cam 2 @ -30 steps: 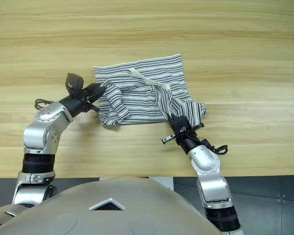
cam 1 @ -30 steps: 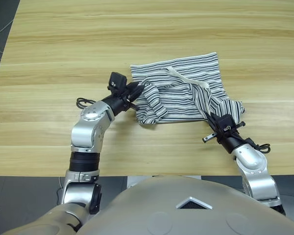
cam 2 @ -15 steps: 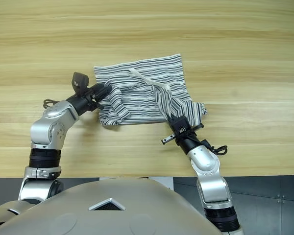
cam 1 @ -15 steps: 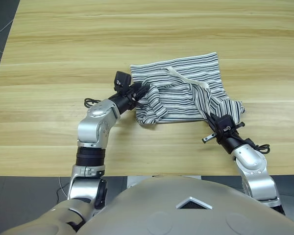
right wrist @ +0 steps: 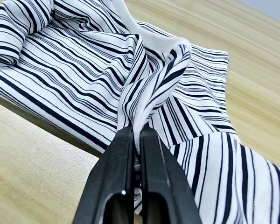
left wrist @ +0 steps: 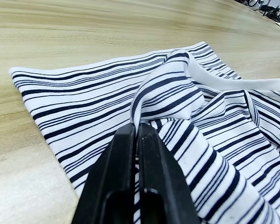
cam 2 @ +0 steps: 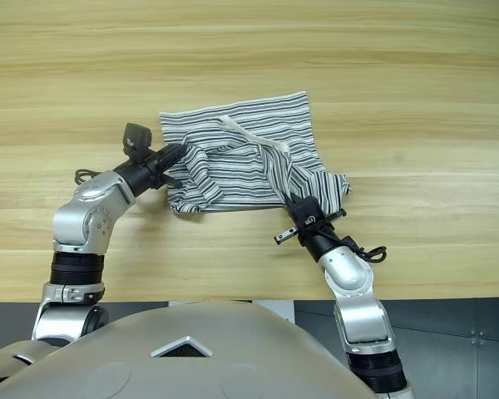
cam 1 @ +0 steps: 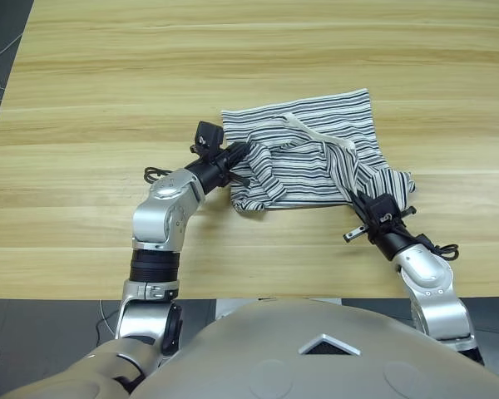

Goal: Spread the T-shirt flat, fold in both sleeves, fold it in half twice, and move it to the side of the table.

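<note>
Left gripper (left wrist: 136,127) is now pinched tight on a fold at the left edge of the T-shirt (cam 1: 312,162); a second ago it sat just beside the cloth. Right gripper (right wrist: 136,131) stays clamped on a fold at the near right. Shirt's still bunched up mid-table (cam 1: 233,50), so I'd guess the spread-out pull is next.

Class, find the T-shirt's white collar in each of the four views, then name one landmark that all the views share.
Left eye view: collar crosses the middle of the T-shirt.
Right eye view: collar, same place on the shirt.
Left wrist view: collar lies beyond the left gripper.
Right wrist view: collar lies just beyond the right gripper.
Shared landmark: the wooden table.
</note>
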### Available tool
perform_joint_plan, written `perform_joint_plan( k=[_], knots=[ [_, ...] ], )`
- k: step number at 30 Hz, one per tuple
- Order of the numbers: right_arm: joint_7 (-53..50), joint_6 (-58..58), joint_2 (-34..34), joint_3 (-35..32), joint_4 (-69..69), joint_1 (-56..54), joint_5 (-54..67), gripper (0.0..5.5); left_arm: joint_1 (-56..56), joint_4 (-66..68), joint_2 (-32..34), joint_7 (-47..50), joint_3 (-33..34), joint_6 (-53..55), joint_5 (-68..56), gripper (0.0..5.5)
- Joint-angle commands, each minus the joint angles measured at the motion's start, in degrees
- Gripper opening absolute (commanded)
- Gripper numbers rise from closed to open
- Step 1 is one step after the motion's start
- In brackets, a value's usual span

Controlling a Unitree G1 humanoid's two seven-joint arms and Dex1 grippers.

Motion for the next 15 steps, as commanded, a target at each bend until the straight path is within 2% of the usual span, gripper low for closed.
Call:
perform_joint_plan(
  k=[1,4,8,11,15],
  knots=[
    [1.2,-0.5,-0.6,-1.6,0.4,-1.7,1.4,0.1,-1.3,1.0,1.6,-0.1,-0.9,-1.9,2.6,0.14],
    [3.5,-0.6,-3.5,-6.0,2.1,-6.1,3.0,0.1,-3.9,3.3,3.9,-0.4,-2.0,-7.0,6.7,0.14],
    [7.2,-1.3,-10.1,-11.7,9.7,-17.8,3.3,0.1,-12.0,12.2,6.5,0.2,-0.2,-12.9,10.3,0.14],
    [11.3,-1.7,-13.2,-12.7,13.5,-23.5,4.8,0.1,-16.1,13.6,7.7,-1.4,1.2,-14.2,9.7,0.14],
    [20.5,-1.5,-16.8,-11.1,15.9,-22.2,8.4,0.1,-14.2,9.0,7.5,-7.9,0.1,-11.3,5.5,0.14]
  ],
)
